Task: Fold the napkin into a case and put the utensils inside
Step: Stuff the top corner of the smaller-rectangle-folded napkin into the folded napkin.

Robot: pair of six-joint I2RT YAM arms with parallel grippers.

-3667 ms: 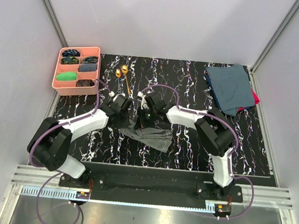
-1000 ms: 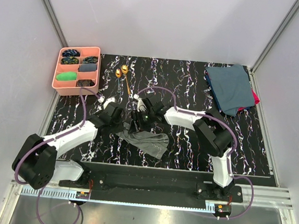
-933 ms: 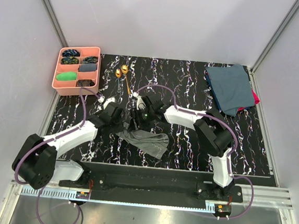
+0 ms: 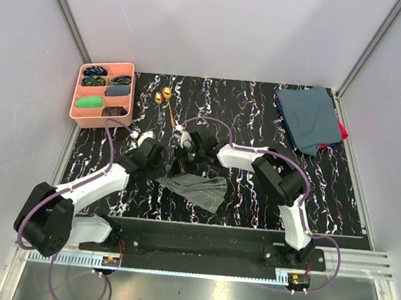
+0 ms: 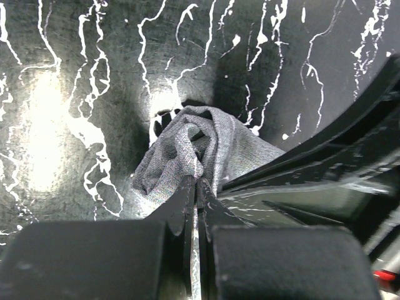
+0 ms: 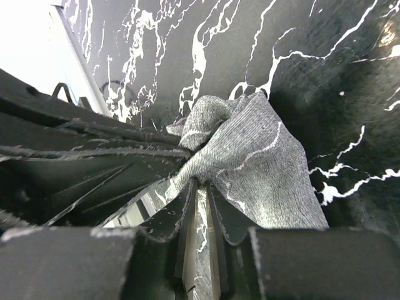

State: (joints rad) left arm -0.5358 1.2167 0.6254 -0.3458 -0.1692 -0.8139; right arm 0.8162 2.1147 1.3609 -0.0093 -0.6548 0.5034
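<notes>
We have the left claw [image 5: 195,182] and right claw [image 6: 199,185] pinched shut side by side on the corner of the napkin [image 4: 201,186] nearest the utensils [image 4: 165,96] (the rest trails away from them across the surface [image 4: 260,113]).

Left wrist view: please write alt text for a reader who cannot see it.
The left end effector is shut on a bunched fold of the grey napkin, over a black table with white veins.

- napkin [image 4: 198,187]: upper end hidden beneath left gripper [image 4: 164,166] and right gripper [image 4: 185,161], top view.
- utensils [image 4: 164,96]: heads too small to tell type.
- tray [image 4: 90,121]: contents too small to name.
- red cloth [image 4: 342,131]: mostly covered by blue cloths [image 4: 309,117].
</notes>
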